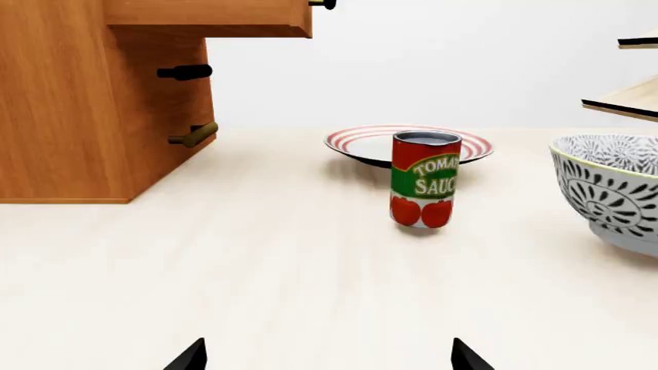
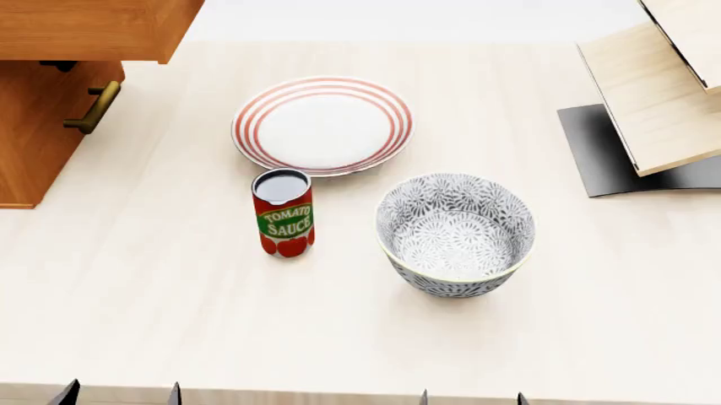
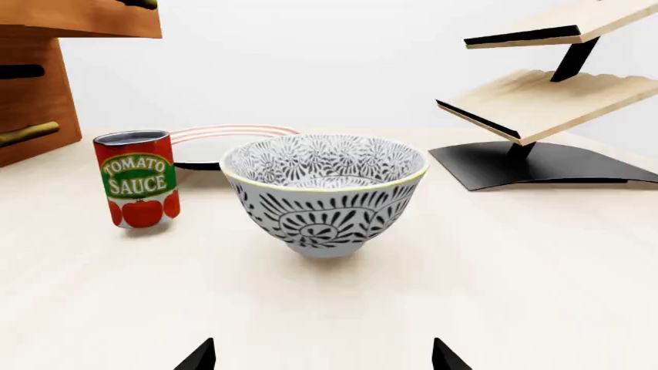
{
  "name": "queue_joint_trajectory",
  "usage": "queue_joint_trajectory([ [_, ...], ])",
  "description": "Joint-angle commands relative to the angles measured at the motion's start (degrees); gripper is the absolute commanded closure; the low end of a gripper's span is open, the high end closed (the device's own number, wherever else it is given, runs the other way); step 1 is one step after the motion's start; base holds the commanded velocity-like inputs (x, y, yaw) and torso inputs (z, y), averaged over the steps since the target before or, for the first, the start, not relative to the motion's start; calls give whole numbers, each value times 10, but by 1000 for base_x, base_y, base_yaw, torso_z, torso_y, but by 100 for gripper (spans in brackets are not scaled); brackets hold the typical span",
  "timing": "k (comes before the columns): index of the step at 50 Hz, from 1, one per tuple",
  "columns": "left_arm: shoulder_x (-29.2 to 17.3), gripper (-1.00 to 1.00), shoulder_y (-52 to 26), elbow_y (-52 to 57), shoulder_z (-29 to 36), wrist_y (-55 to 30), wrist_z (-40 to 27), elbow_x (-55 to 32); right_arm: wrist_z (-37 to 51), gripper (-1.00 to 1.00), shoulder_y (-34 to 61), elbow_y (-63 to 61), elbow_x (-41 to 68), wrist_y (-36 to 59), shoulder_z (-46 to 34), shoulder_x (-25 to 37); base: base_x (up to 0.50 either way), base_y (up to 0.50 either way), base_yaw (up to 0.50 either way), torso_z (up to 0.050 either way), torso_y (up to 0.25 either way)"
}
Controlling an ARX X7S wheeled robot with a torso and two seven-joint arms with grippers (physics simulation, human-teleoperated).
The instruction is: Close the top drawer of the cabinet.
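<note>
The orange-brown cabinet [image 2: 32,143] stands at the table's far left. Its top drawer [image 2: 90,29] is pulled out and overhangs the table; in the left wrist view the drawer [image 1: 206,15] juts out above the cabinet [image 1: 72,116], and it shows at a corner of the right wrist view [image 3: 82,19]. A lower drawer front carries a brass handle [image 2: 96,107]. My left gripper [image 2: 118,395] is open and empty at the table's near edge, far from the drawer. My right gripper [image 2: 471,398] is open and empty, also at the near edge.
A tomato sauce can [image 2: 283,212] stands mid-table, a red-striped plate [image 2: 322,125] behind it, and a patterned bowl [image 2: 455,234] to its right. A pale slanted wooden rack [image 2: 659,93] on a black base stands at the far right.
</note>
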Motion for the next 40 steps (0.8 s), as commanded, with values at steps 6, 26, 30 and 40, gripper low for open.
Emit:
queue_joint_trajectory([
  [6, -21, -100, 20, 42, 9, -42, 5, -46, 27, -100, -9, -14, 15, -4, -17, 14, 0, 0, 0, 0, 0],
  [26, -62, -100, -21, 364, 24, -298, -50, -84, 81, -100, 17, -296, 42, 266, -54, 47, 0, 0, 0, 0, 0],
  [30, -65, -100, -72, 445, 6, -392, -60, -118, 98, -100, 56, -388, 35, 362, -62, 49, 0, 0, 0, 0, 0],
  [40, -76, -100, -138, 512, -17, -487, -76, -152, 123, -100, 121, -488, 32, 478, -68, 53, 0, 0, 0, 0, 0],
])
